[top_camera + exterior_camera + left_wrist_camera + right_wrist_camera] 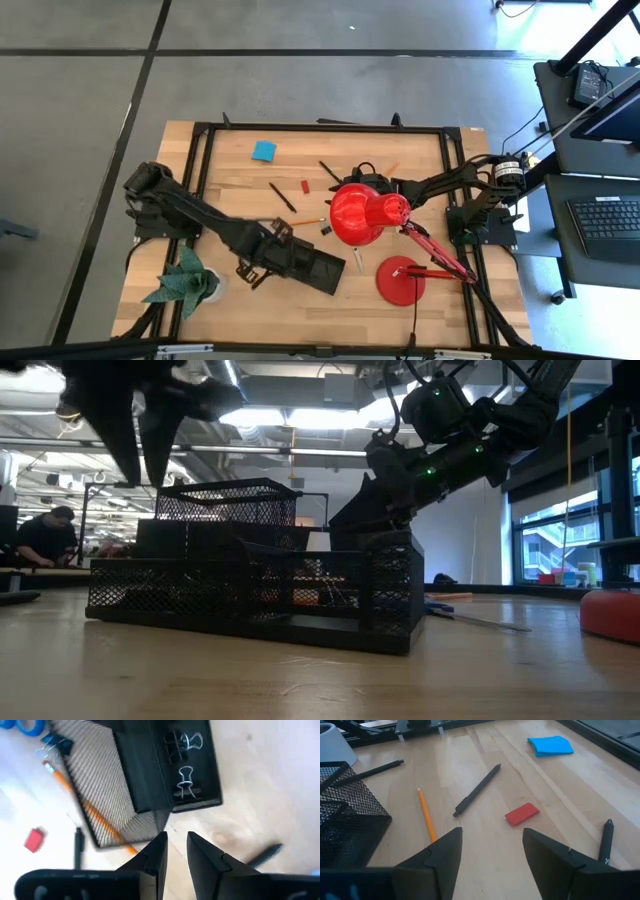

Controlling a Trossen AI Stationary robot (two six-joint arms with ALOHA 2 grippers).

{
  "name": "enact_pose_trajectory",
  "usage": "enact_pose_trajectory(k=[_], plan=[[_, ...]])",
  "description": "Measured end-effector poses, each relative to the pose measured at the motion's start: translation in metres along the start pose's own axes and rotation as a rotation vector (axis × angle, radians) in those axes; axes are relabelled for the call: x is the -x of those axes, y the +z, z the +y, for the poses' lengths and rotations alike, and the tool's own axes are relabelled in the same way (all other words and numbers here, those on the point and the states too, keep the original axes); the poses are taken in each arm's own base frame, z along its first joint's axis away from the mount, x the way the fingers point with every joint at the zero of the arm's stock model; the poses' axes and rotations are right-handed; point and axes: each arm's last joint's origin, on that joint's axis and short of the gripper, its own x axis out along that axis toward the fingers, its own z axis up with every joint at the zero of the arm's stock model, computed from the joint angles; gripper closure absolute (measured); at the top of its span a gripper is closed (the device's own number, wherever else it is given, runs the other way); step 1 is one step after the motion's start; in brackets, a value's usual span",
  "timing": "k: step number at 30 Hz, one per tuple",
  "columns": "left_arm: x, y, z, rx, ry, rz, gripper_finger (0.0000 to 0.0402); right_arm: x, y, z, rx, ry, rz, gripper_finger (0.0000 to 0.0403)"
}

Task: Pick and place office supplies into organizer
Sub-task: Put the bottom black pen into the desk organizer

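Note:
The organizer point(315, 268), a low black mesh tray, stands near the table's front; two black clips point(186, 782) lie in one of its compartments. My left gripper point(176, 842) hangs above it, pointing down, its fingers a little apart with nothing between them. My right gripper point(492, 842) is half open and low over the table, with nothing between its fingers; the lamp's shade mostly hides it in the high view. Ahead of it lie a pencil point(426, 815), a black pen point(476, 790), the red piece point(522, 814) and the blue sticky-note pad point(550, 745).
The red desk lamp point(365, 212) stands right of the organizer, its round base point(400, 280) near the front edge. A green paper plant point(182, 283) sits at the front left. Blue scissors handles point(25, 725) and a loose clip point(55, 742) lie beside the organizer.

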Motion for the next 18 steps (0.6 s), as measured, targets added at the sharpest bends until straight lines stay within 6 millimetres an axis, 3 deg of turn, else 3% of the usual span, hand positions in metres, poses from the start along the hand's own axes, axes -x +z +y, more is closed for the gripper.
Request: enact_pose_trajectory(k=[5,12,18], plan=[[0.023,-0.030,0.021,0.228,-0.007,-0.104,0.0334,0.000,0.000,0.000,0.002,0.000,0.001,0.0191],[0.049,-0.085,0.038,0.789,0.022,-0.213,0.0333,0.000,-0.001,0.000,0.046,0.000,0.007,0.0191],[0.047,-0.107,0.038,1.023,0.036,-0.219,0.0327,0.000,-0.001,0.000,0.086,0.000,0.006,0.0191]])
